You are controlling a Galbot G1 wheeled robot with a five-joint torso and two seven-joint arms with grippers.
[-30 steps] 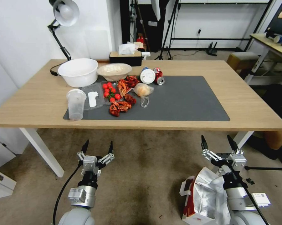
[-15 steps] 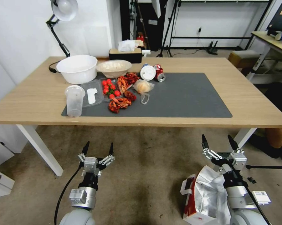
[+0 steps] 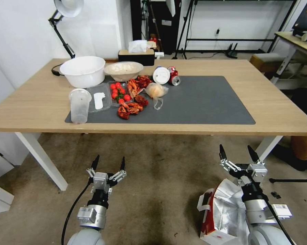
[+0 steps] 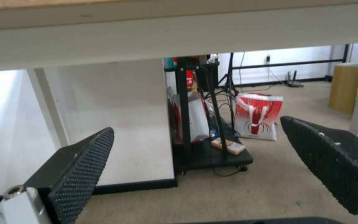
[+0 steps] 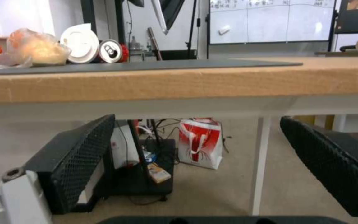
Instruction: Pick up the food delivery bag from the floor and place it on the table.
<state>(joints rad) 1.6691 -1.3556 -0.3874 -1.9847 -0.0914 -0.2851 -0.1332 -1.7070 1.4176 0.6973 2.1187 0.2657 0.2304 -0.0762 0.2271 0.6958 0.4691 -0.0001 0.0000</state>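
The food delivery bag [image 3: 225, 212] sits on the floor [image 3: 153, 190] at lower right, foil mouth open, uncaught. The right gripper [image 3: 238, 153] hangs just above it, jaws spread; the left gripper [image 3: 108, 163], lower left, is spread too. Pickup hasn't begun: next, reach down for a strap, then lift it to the table [image 3: 276, 112].

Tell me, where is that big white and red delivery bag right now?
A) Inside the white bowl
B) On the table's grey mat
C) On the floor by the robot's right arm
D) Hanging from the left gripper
C: the food delivery bag sits on the floor, foil lining open, just below the right gripper, which is open and empty.
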